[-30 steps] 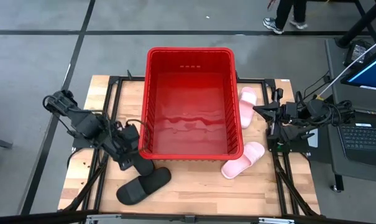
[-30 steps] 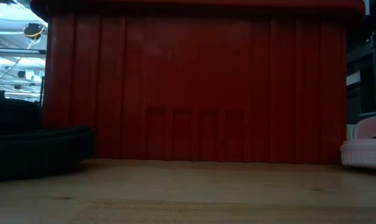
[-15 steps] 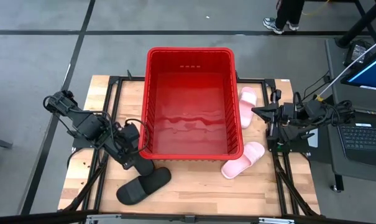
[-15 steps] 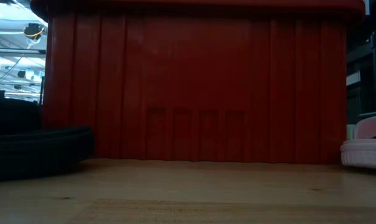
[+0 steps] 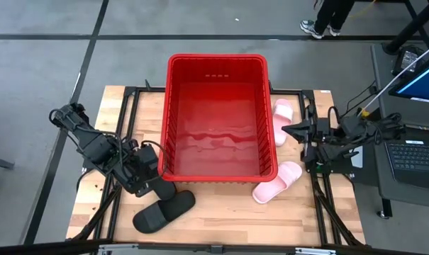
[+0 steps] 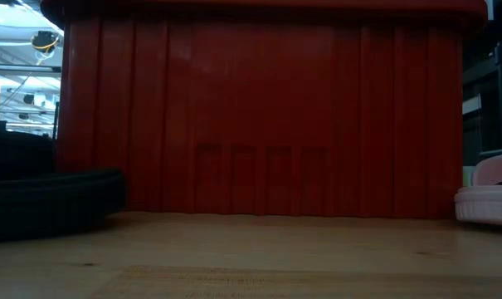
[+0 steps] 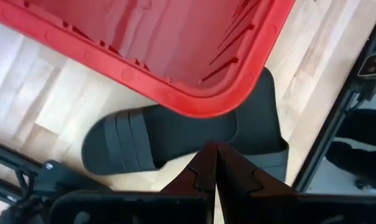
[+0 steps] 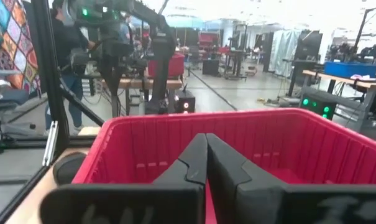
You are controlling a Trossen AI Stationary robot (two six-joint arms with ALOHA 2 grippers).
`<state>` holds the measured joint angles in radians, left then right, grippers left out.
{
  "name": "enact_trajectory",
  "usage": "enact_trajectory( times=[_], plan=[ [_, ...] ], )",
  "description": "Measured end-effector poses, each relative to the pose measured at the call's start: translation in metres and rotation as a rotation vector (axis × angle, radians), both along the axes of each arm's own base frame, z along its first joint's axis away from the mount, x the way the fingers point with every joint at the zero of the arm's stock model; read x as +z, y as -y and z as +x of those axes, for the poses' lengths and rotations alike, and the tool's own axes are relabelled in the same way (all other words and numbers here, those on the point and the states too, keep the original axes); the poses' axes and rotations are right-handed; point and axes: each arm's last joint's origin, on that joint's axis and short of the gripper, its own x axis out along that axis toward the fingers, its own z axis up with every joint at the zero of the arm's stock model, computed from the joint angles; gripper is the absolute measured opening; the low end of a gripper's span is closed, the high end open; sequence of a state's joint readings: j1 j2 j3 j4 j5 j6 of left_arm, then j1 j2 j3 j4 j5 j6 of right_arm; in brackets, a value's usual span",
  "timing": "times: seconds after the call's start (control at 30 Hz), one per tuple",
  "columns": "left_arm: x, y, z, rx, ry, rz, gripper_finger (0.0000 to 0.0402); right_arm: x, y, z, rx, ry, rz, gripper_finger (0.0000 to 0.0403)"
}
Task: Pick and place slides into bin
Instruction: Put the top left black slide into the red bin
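Observation:
The red bin (image 5: 215, 117) stands mid-table and holds no slides. One black slide (image 5: 164, 211) lies near the front edge. A second black slide (image 7: 150, 140) lies with one end under the bin's near left corner. One pink slide (image 5: 281, 120) lies beside the bin's right wall, and another (image 5: 278, 181) lies off its near right corner. My left gripper (image 7: 214, 148) is shut, well above the second black slide. My right gripper (image 8: 206, 140) is shut and empty, at rim height to the right of the bin. My left gripper's shut fingertips (image 7: 206, 155) point down at the middle of the black slide's footbed (image 7: 194, 134), beside the bin's corner. They do not touch it.
The bin's rim (image 7: 194, 102) overhangs the black slide below my left fingers. Black frame rails (image 5: 122, 134) run along both table sides. A laptop (image 5: 416, 152) sits off the right edge. Bare wood (image 5: 221, 212) lies in front of the bin. A person stands beyond the far edge.
My left gripper has stayed still beside the bin's corner. My right gripper has moved slightly toward the bin. The slides and the bin have stayed where they were.

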<state>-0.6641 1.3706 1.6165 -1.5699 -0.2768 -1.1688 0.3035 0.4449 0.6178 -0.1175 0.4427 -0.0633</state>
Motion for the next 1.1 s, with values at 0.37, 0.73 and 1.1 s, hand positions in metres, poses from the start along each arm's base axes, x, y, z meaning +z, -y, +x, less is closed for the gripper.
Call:
enact_trajectory(
  times=[0.37, 0.73, 1.1],
  plan=[
    [-0.039, 0.007, -0.006, -0.027, -0.238, -0.062, 0.0002, -0.004, -0.003, 0.009, 0.000, -0.042, -0.003, 0.0011],
    [-0.050, 0.004, -0.005, -0.008, -0.222, 0.033, 0.0053, -0.004, -0.003, 0.009, 0.001, -0.037, 0.022, 0.0011],
    [-0.050, 0.003, -0.003, -0.001, -0.175, 0.095, 0.0136, -0.004, -0.003, 0.009, 0.001, -0.037, 0.020, 0.0011]
  ],
)
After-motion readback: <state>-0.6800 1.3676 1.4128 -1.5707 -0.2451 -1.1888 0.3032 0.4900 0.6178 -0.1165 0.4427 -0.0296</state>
